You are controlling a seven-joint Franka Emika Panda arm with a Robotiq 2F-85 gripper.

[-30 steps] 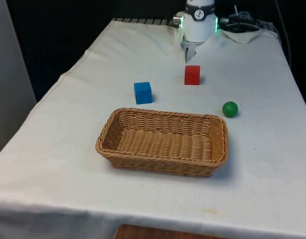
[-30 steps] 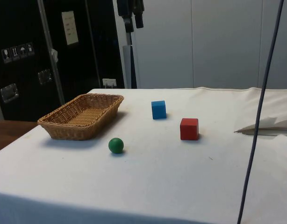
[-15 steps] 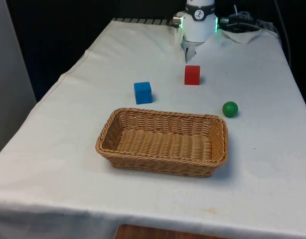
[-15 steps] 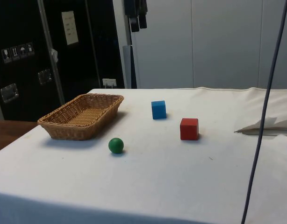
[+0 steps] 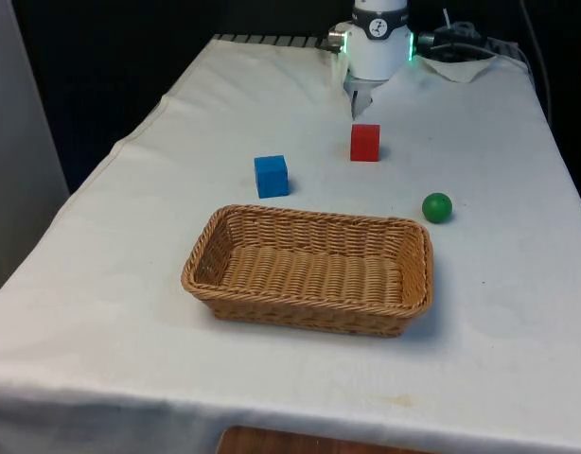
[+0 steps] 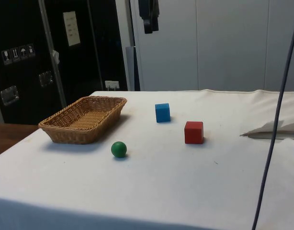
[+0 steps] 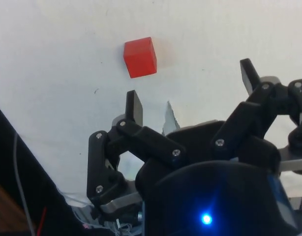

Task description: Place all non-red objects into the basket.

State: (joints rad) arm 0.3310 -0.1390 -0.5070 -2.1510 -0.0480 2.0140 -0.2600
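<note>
Drifting high above table: black two-finger gripper [image 7: 190,96] shifts sideways in side view versus half-second-earlier picture, fingers spread wide, nothing held. Objects unmoved. Small red cube [image 7: 139,57] sits on white cloth far below gripper, slightly ahead of fingertips. Small blue cube [image 5: 271,176] and green ball [image 5: 437,207] rest well apart from gripper, both outside woven wicker basket [image 5: 229,288]. Basket holds nothing. Judgement: task at start, approach phase; red cube is likely target, gripper needs no redirect.

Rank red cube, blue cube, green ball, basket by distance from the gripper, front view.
From the gripper, at the table's far end:
1. red cube, just in front of it
2. blue cube, toward the front view's left
3. green ball, front view's right
4. basket, nearest the camera
</note>
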